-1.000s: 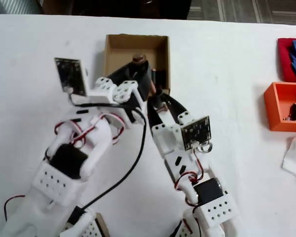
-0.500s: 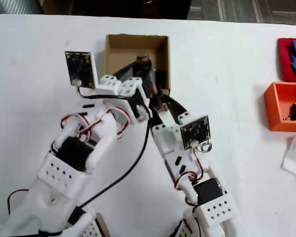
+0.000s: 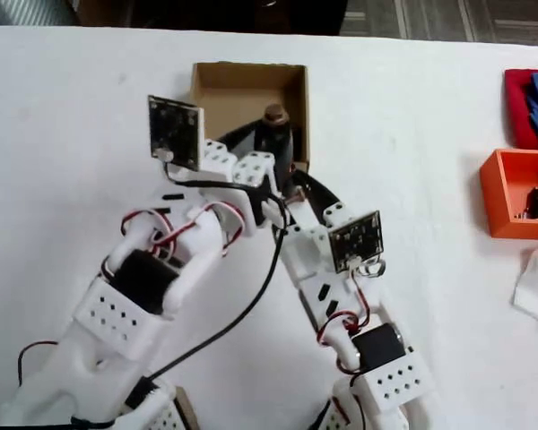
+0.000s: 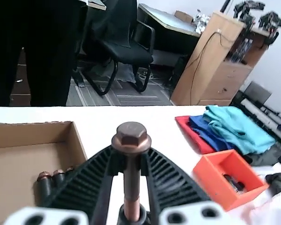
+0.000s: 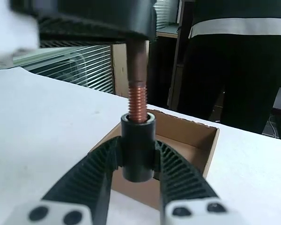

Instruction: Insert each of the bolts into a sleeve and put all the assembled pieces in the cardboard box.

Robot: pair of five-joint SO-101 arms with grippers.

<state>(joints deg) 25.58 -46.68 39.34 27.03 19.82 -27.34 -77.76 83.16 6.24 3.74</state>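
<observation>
The white counter (image 3: 430, 107) carries two white robot arms, the left arm (image 3: 143, 287) and the right arm (image 3: 341, 269), which rise from its near edge and lean in toward each other. An open brown cardboard box (image 3: 229, 90) sits by the far edge, left of the middle. A heap of red and blue cloths (image 3: 531, 103) lies at the right edge, and a small orange plastic bin (image 3: 511, 193) stands just on the near side of them with something dark inside.

The two hands meet at the box's near right corner. The left hand (image 3: 271, 134) hangs above, its ribbed black fingers (image 4: 168, 178) closed on the shank of a copper-coloured hex-head bolt (image 4: 131, 138), gripping it just under the head and holding it upright, head on top. The right hand (image 5: 138, 159) is below it, its fingers clamped on either side of a black cylindrical sleeve (image 5: 138, 150), which also stands upright. The bolt's threaded end (image 5: 136, 98) is right at the sleeve's open top, lined up with the hole and just entering it.

In the box, against the wall nearest the hands, lie three finished pieces (image 4: 54, 180), dark sleeves with coppery bolt heads showing, close together in a row.
</observation>
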